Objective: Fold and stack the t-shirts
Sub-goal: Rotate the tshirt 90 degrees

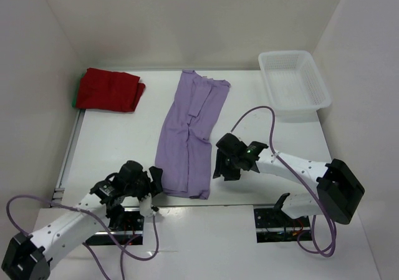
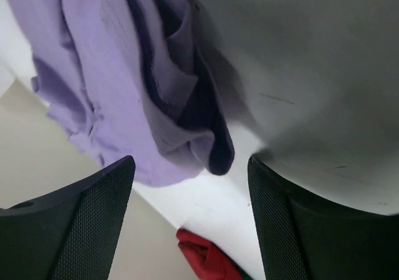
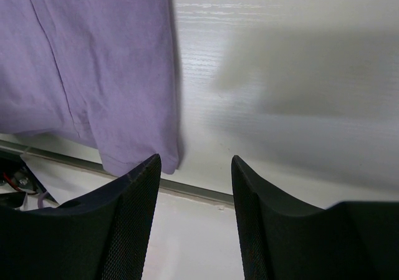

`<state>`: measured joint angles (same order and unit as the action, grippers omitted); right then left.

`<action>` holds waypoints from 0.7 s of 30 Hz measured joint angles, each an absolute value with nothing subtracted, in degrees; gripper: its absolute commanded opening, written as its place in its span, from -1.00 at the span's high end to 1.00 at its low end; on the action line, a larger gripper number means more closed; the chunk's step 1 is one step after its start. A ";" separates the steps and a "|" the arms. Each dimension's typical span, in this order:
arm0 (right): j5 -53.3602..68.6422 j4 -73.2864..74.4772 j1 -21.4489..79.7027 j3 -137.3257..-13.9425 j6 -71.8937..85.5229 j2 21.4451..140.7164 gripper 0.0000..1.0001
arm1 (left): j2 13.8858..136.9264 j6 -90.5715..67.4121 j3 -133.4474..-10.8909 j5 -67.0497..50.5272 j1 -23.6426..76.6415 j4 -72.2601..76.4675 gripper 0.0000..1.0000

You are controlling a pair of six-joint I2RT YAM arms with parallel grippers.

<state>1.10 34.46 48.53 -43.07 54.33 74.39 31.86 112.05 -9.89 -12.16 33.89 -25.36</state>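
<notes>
The lavender shirt (image 1: 190, 136) lay as a long folded strip mid-worktop, reaching towards the near edge. The red shirt (image 1: 109, 90) sat folded at the far left corner. Left fingers (image 2: 93, 217) and right fingers (image 3: 124, 217) were spread, empty, beside its near corners. I judged the cloth light and limp: pinch both near corners.

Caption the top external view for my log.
Left fingers and right fingers, open, flank the lavender t-shirt at its near end; red t-shirt folded far-left, basket far-right.
</notes>
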 measured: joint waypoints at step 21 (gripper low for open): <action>1.37 33.58 48.56 -43.05 54.35 74.00 -0.10 | 44.93 109.58 -22.00 -17.02 41.89 -35.55 0.43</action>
<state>1.37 33.58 48.56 -43.05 54.35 74.00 44.93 109.58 -22.00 -17.02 41.89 -35.55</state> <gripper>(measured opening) 0.546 0.270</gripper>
